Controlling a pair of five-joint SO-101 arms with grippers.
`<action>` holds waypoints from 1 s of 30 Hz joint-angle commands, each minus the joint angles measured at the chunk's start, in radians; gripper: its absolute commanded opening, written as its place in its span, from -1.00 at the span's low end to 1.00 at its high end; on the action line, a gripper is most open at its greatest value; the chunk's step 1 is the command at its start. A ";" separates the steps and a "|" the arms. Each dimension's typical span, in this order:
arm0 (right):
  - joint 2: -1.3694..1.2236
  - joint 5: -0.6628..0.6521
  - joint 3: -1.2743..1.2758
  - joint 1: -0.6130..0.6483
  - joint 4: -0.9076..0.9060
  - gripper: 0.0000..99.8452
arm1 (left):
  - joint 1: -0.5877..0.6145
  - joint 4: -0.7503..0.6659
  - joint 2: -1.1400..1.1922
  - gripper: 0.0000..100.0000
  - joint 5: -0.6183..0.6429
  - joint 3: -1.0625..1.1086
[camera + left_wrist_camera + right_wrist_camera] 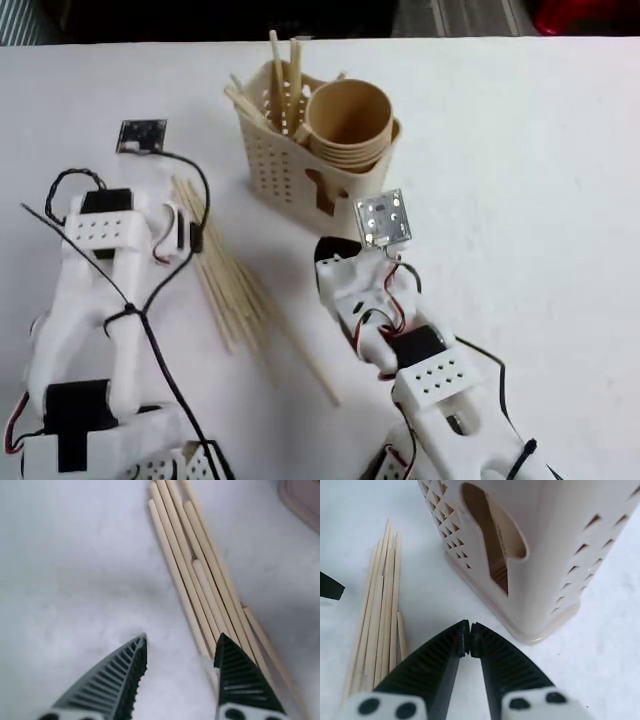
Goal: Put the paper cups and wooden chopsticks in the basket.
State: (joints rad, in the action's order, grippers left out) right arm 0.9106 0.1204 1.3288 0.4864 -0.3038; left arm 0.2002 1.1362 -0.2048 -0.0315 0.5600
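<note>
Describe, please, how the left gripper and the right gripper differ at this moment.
The left gripper is open, fingertips apart; the right gripper is shut, fingertips together on nothing. The left gripper sits low by the loose chopsticks lying on the table, one finger overlapping them; the right gripper points at the basket and its slotted wall. Both have black ridged fingers and hold nothing.

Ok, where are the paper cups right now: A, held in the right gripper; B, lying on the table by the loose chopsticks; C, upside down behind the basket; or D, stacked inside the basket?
D: the paper cups sit nested, mouths up, inside the basket, and the right gripper is closed with nothing in it.
</note>
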 commanded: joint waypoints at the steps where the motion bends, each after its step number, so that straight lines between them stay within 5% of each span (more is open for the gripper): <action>1: -0.002 0.000 -0.003 -0.005 0.015 -0.96 | -0.024 -0.018 -0.024 -0.56 0.048 -0.003; 14: -0.002 -0.032 0.006 -0.001 0.021 -0.96 | -0.061 -0.008 0.444 -0.68 0.126 -0.253; 23: -0.001 -0.034 0.006 -0.001 0.021 -0.96 | -0.054 0.068 0.495 -0.82 0.120 -0.311; 30: -0.001 -0.034 0.006 -0.001 0.021 -0.96 | -0.054 0.054 0.496 -0.68 0.133 -0.318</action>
State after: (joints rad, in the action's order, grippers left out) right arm 0.9106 0.0990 1.3441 0.4864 -0.3007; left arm 0.1481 1.1976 0.2892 0.0867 0.2654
